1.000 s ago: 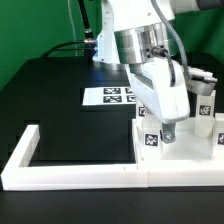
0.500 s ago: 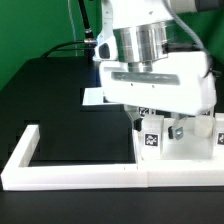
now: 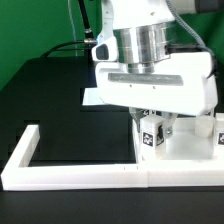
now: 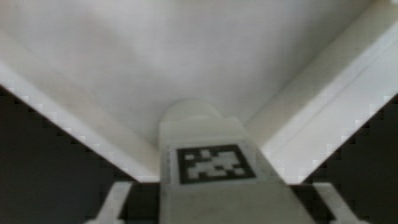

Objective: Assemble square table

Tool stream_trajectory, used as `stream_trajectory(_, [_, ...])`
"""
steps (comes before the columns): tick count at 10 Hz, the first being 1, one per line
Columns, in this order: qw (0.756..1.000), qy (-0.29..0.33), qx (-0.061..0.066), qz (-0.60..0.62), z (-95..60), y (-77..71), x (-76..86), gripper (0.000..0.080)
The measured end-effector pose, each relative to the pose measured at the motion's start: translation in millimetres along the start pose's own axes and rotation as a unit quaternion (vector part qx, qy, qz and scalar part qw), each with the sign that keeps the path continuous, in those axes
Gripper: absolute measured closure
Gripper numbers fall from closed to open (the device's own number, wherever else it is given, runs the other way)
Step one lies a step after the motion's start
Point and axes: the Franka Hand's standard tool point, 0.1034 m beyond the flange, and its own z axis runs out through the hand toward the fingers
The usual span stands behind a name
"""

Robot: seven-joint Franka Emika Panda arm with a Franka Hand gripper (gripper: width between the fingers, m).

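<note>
My pincer (image 3: 163, 128) sat low over the square table (image 3: 185, 150), straddling a tagged leg (image 4: 214, 160); couldn't tell if clamped.

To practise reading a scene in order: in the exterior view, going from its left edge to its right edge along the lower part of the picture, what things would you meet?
The long white L-shaped border wall → the short white tagged leg standing under the robot's gripper → the white plastic square slab at the exterior view's right.
</note>
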Motion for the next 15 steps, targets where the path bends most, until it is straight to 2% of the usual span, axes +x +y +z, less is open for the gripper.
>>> stream_trajectory(2, [0.997, -0.001, 0.0, 0.076, 0.0, 0.0, 0.5, 0.0505])
stream_trajectory(3, [0.98, -0.012, -0.007, 0.198, -1.2, -0.8, 3.3, 0.0505])
stream_trajectory(4, [0.95, -0.03, -0.017, 0.312, -0.7, -4.1, 2.6, 0.0505])
stream_trajectory(5, [0.907, -0.047, -0.011, 0.418, 1.8, -7.9, 1.6, 0.0505])
stream_trajectory(6, [0.881, -0.053, -0.008, 0.471, 1.6, -8.9, 1.6, 0.0506])
stream_trajectory(8, [0.856, -0.053, -0.013, 0.515, 2.1, -7.6, 1.3, 0.0506])
stream_trajectory(9, [0.861, -0.052, -0.013, 0.506, 2.5, -7.0, 1.2, 0.0506])
stream_trajectory(10, [0.886, -0.047, -0.013, 0.462, 3.8, -5.9, 0.3, 0.0506])
stream_trajectory(11, [0.937, -0.031, -0.016, 0.348, 8.8, -2.9, -5.2, 0.0334])
stream_trajectory(12, [0.969, -0.034, -0.017, 0.246, 11.7, -5.6, -13.5, 0.0194])
stream_trajectory(13, [0.98, -0.04, -0.015, 0.192, 10.0, -8.5, -17.7, 0.0164])
stream_trajectory(15, [0.993, -0.04, -0.012, 0.115, 10.9, -7.3, -16.2, 0.0152])
